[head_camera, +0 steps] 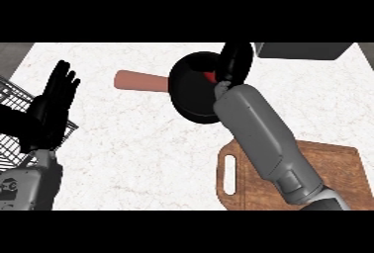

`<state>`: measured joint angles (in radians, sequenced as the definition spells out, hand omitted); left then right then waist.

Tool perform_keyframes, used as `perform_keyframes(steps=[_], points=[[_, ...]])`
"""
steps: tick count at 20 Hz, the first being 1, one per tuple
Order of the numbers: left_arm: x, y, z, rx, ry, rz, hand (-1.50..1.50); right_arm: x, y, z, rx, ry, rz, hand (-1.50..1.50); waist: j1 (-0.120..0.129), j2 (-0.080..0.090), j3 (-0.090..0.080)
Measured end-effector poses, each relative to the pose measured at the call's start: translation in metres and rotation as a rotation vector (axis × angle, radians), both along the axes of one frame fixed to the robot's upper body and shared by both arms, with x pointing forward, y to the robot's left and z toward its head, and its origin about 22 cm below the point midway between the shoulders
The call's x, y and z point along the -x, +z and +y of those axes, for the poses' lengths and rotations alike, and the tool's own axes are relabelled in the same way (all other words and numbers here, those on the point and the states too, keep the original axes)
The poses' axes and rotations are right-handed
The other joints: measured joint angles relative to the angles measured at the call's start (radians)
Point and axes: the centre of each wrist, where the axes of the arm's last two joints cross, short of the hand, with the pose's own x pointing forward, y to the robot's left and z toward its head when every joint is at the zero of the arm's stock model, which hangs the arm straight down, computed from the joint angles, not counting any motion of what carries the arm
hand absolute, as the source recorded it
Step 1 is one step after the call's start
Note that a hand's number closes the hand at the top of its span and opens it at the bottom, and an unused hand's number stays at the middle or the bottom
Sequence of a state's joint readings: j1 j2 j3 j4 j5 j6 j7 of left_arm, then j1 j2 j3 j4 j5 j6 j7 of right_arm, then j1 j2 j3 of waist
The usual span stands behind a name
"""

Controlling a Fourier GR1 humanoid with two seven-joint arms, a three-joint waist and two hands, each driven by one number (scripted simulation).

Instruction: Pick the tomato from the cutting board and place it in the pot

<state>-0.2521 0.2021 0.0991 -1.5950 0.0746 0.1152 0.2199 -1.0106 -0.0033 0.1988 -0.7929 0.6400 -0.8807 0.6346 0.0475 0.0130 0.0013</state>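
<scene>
The black pot (188, 101) stands at the counter's far middle, its terracotta handle (139, 81) pointing left. My right hand (236, 60) is over the pot's right side, reaching in from above the wooden cutting board (332, 175). A sliver of the red tomato (210, 76) shows at the hand's left edge, between thumb and fingers, over the pot's inside. The hand hides most of it. The fingers look curled round it. My left hand (53, 101) rests open at the left, fingers up.
A wire rack (15, 123) sits at the left edge behind my left hand. A grey box (300, 50) stands at the far right, just past the pot. The cutting board lies at the lower right, with a slot handle on its left side.
</scene>
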Motion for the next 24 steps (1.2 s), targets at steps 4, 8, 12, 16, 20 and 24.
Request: perform_keyframes(steps=[4, 8, 12, 16, 20, 24], points=[[0.006, -0.007, 0.005, 0.003, 0.023, 0.009, 0.0, 0.009, -0.006, -0.011, -0.103, 0.001, -0.065, -1.5, -0.023, -0.008, -0.001], [0.016, -0.005, 0.007, 0.003, 0.036, 0.016, 0.0, 0.024, -0.01, -0.03, -0.167, 0.002, -0.1, -1.5, -0.041, -0.014, -0.001], [0.013, 0.0, 0.016, 0.003, 0.051, 0.018, 0.0, 0.044, -0.007, -0.057, -0.197, 0.023, -0.109, -1.5, -0.053, -0.016, -0.001], [0.011, -0.002, 0.013, 0.002, 0.055, 0.015, 0.0, 0.071, -0.006, -0.077, -0.207, 0.047, -0.1, -1.5, -0.056, -0.017, -0.001], [0.011, -0.001, 0.015, 0.0, 0.046, 0.014, 0.0, 0.093, -0.006, -0.101, -0.201, 0.052, -0.099, -1.5, -0.054, -0.016, -0.001], [0.014, -0.003, 0.012, -0.003, 0.046, 0.015, 0.0, 0.109, -0.006, -0.12, -0.193, 0.059, -0.087, -1.5, -0.052, -0.015, -0.001]])
